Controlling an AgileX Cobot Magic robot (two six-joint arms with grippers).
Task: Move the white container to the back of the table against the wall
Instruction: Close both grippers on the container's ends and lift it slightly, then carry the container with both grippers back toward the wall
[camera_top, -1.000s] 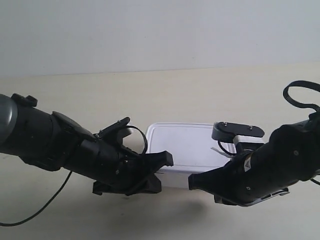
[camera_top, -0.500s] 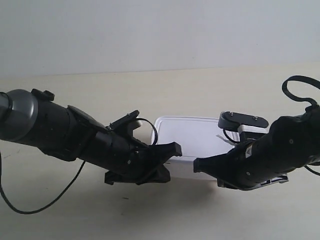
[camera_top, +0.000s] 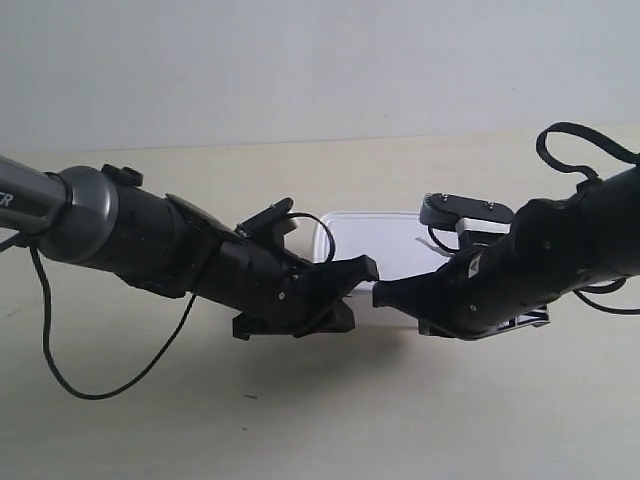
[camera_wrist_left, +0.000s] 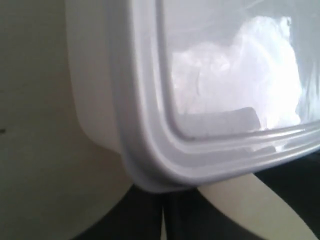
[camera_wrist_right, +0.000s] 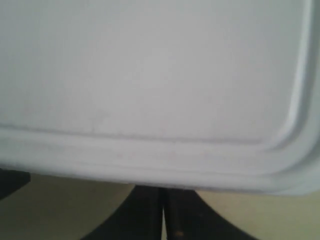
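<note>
Thin black round cable (camera_top: 95, 397), slack: it hangs in an open loop at the exterior view's left, its lowest bend down near the pale wood-grain counter (camera_top: 320, 440). Second black cable (camera_top: 565, 126), thicker: it arches in a small loop at that view's right, seen against the counter's far part. Tiny dark speck (camera_top: 250, 397): it lies on the counter toward the near edge, apart from both cables.

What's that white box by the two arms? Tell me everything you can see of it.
The white container is a low, rounded-cornered plastic box with a flat, rimmed lid. It sits flat on the table, short of the wall. The left gripper and right gripper, both shut, meet its near side.
</note>
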